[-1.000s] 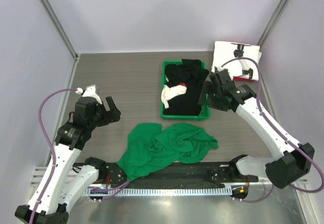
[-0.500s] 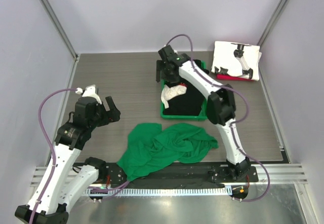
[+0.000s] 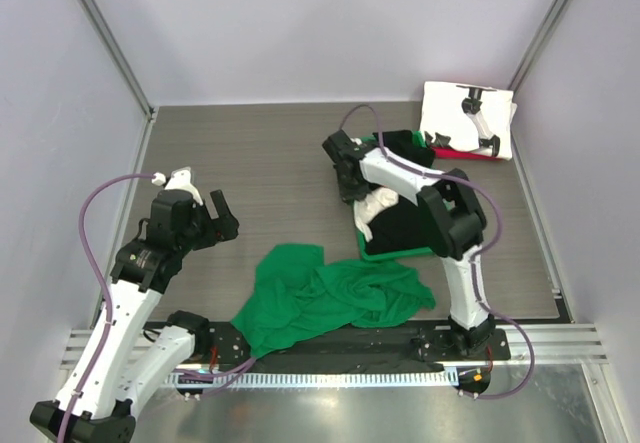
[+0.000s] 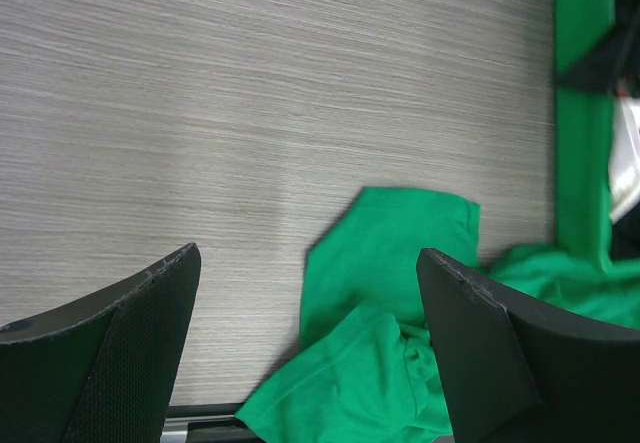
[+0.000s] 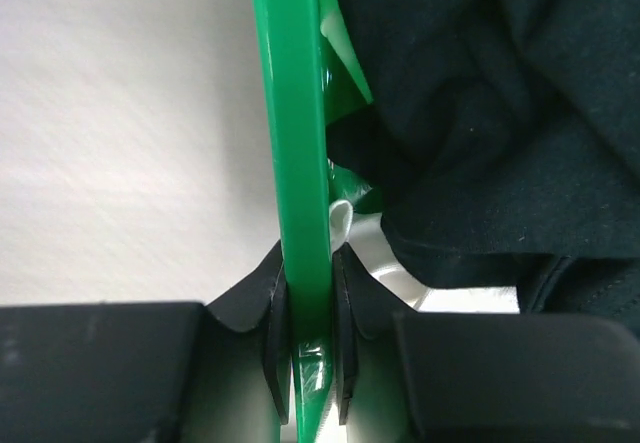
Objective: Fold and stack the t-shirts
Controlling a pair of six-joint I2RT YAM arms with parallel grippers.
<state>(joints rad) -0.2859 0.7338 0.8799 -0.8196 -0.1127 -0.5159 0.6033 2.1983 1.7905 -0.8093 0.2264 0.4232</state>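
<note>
A crumpled bright green t-shirt lies at the table's near middle. Behind it stands a green plastic bin, skewed, with black t-shirts and a white one inside. My right gripper is shut on the bin's left rim, one pad on each side of the wall. To the left of the green shirt my left gripper hovers open over the table, holding nothing.
A folded white t-shirt with black print lies on a red one at the back right corner. Grey walls close in the table on three sides. A black rail runs along the near edge.
My right arm swung from the bin's right side over to its left rim and shut on it. The bin has shifted toward the near right and turned askew. The left arm stayed put.
</note>
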